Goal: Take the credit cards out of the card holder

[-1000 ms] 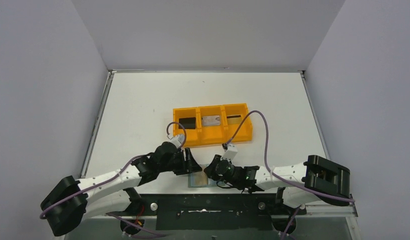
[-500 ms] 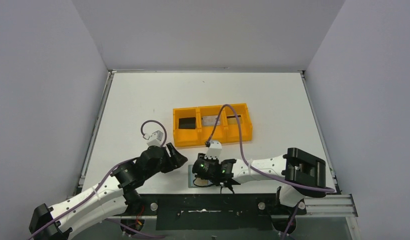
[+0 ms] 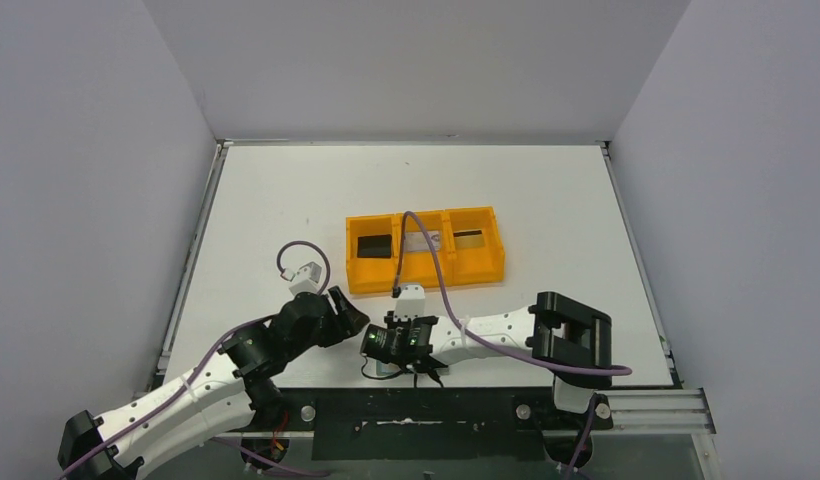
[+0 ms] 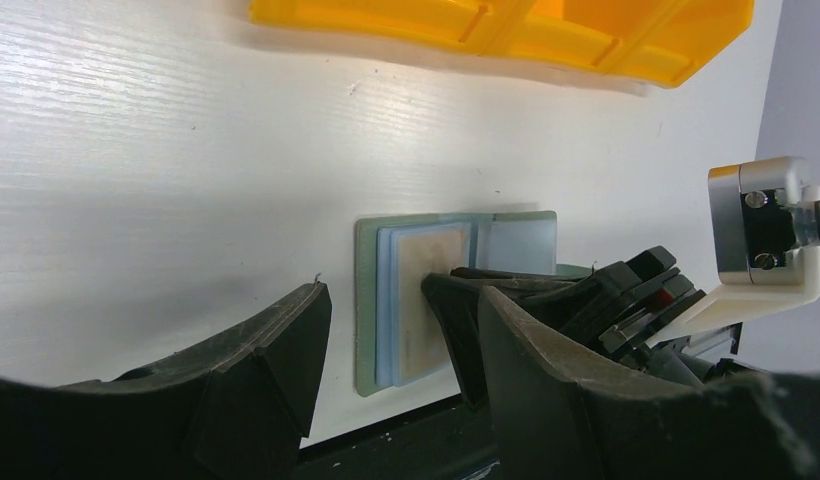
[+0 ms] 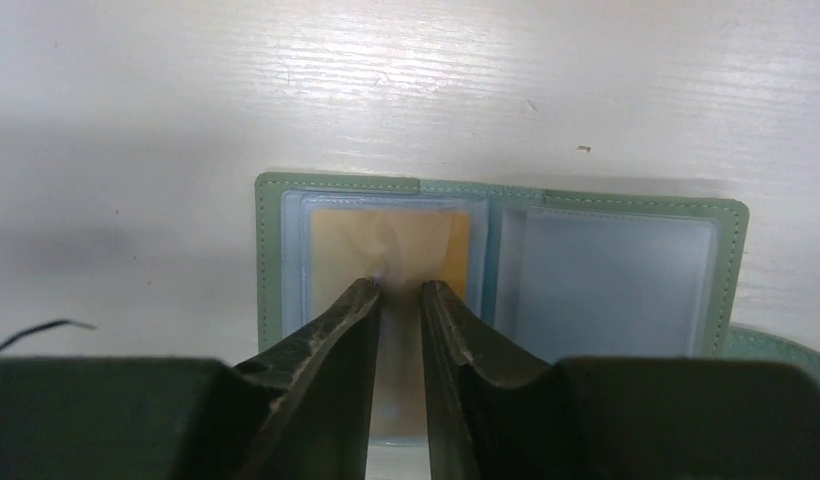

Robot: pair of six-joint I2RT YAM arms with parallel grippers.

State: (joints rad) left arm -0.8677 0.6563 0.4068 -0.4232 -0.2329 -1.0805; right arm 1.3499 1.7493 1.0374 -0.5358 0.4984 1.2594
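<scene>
Just under right gripper [image 5: 398,290]: tan card [image 5: 426,240] in open card holder [image 5: 271,262].

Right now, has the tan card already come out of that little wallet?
No, the tan-brown card lies inside a clear pocket of the open card holder, with the right gripper tips resting over it.

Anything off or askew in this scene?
Nothing stands out. Card holder lies open and flat at the near edge of the table, tan card in one pocket; orange tray sits upright, nothing spilled.
</scene>
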